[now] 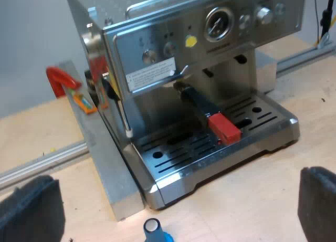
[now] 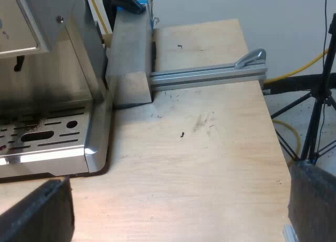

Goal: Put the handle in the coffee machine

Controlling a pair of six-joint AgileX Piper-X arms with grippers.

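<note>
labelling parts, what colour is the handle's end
Red; the handle's end shows best in the left wrist view.

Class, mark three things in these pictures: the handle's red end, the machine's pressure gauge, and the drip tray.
handle's red end point(image 1: 224, 128): left wrist view, middle of the red block.
pressure gauge point(image 1: 218, 23): left wrist view, centre of the dial.
drip tray point(image 1: 236, 155): left wrist view, front rim.

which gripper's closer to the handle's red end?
Left, by these views. The left gripper faces the front of the espresso machine, with the handle's red end ahead of it. The right gripper is over the table by the drip tray.
</note>
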